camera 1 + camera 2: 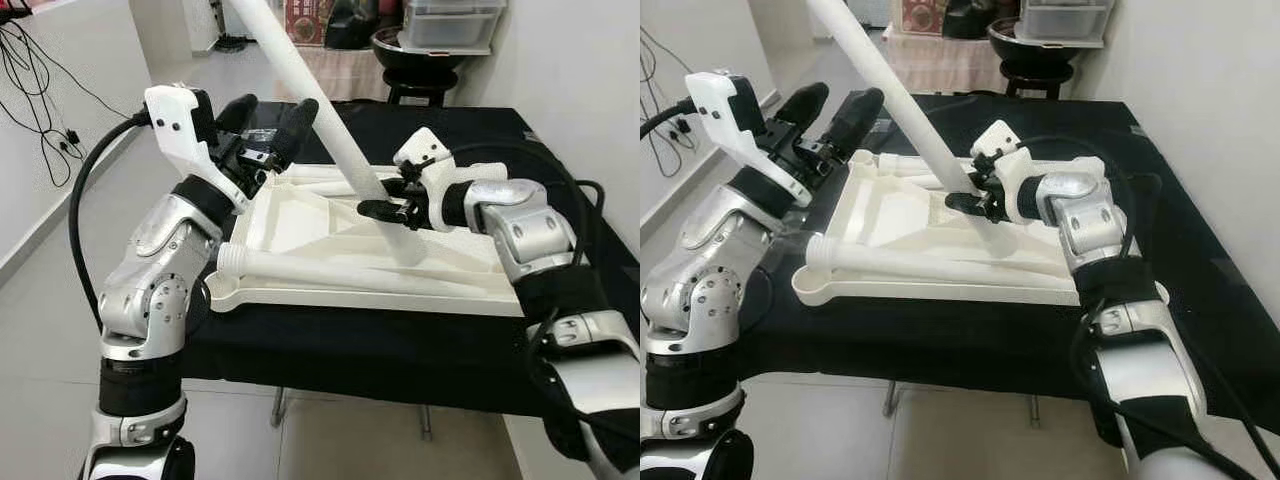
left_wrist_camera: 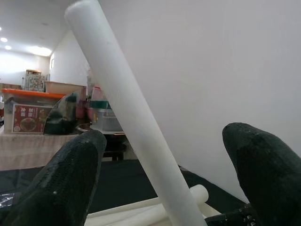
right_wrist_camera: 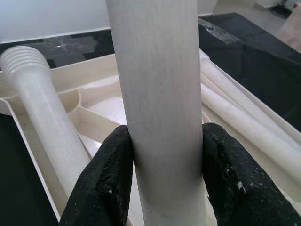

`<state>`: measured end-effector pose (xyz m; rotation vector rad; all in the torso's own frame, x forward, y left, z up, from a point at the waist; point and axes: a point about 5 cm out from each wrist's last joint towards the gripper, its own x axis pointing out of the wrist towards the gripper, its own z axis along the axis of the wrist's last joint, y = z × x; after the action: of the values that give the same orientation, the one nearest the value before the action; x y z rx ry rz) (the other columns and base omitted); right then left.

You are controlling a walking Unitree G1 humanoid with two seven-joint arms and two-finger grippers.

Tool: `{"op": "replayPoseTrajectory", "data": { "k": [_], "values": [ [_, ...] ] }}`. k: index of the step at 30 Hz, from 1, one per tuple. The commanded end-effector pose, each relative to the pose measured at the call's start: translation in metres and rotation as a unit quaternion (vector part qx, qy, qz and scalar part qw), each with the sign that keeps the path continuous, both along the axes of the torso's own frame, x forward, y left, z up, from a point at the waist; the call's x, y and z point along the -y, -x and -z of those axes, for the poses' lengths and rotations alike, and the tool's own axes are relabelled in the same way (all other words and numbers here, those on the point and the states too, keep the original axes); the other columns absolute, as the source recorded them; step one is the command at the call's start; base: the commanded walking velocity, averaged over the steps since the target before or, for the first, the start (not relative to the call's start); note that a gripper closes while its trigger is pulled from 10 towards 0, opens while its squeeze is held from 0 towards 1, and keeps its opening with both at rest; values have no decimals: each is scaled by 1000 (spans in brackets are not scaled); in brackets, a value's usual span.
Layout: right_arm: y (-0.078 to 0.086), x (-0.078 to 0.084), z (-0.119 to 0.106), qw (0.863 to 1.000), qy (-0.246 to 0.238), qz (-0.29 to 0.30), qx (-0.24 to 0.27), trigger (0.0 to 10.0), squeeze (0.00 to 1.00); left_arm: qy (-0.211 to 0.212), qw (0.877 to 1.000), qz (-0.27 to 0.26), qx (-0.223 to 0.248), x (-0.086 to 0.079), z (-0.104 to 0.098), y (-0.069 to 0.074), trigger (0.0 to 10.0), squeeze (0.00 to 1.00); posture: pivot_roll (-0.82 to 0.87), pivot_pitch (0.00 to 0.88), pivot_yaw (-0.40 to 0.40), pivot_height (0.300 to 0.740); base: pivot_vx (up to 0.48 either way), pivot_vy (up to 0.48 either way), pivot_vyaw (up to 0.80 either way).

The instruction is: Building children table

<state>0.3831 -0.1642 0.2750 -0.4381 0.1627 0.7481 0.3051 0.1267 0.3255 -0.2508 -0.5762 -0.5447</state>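
Note:
A white upturned children's tabletop [image 1: 300,225] lies on a black table [image 1: 470,135]. A long white table leg [image 1: 300,85] rises slanted from the tabletop's inside, tilting up and to the left. My right gripper [image 1: 388,200] is shut on this leg near its lower end; its black fingers [image 3: 110,174] press both sides of the tube [image 3: 157,103]. My left gripper [image 1: 262,125] is open at the tabletop's left edge, its fingers [image 2: 66,181] apart on either side of the leg [image 2: 127,113] without touching it. Another leg with a threaded end [image 1: 300,268] lies across the tabletop's front.
More white legs [image 3: 240,117] lie along the far side inside the tabletop. A white wall runs on the right. A round black stool with a plastic box [image 1: 440,30] stands behind the table. Cables [image 1: 45,110] hang at the left wall above grey floor.

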Motion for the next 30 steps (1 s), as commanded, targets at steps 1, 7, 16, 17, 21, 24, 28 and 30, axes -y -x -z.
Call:
{"op": "replayPoseTrajectory", "data": {
  "k": [1,7,16,17,21,24,28,30],
  "values": [
    [3,-1,-6,1000,-14,-6,11,10000,0,-8,1000,-7,7,-2,-2,-1,10000,0,-85,41,44,740,0,0,0],
    [12,-6,-7,999,-20,-31,17,10000,0,14,1000,-14,7,-11,-9,-7,10000,0,-89,41,50,740,0,0,0],
    [25,-13,-6,997,-17,-72,27,10000,0,20,1000,-2,17,-10,-19,-12,10000,0,-93,42,56,740,0,0,0],
    [25,-13,-6,997,-17,-72,27,10000,0,20,1000,-2,17,-10,-19,-12,10000,0,-93,42,56,740,0,0,0],
    [30,-16,-7,995,-17,-91,33,10000,0,24,1000,4,18,-10,-21,-15,10000,0,-95,42,62,740,0,0,0],
    [34,-18,-7,994,-12,-102,37,10000,0,29,999,11,17,-9,-23,-17,10000,0,-97,43,67,740,0,0,0],
    [40,-24,-3,992,-1,-118,40,10000,0,54,997,49,9,-3,-25,-20,0,0,-97,42,72,740,0,0,0],
    [40,-24,-3,992,-1,-118,40,10000,0,54,997,49,9,-3,-25,-20,0,0,-97,42,72,740,0,0,0]
  ]
}}
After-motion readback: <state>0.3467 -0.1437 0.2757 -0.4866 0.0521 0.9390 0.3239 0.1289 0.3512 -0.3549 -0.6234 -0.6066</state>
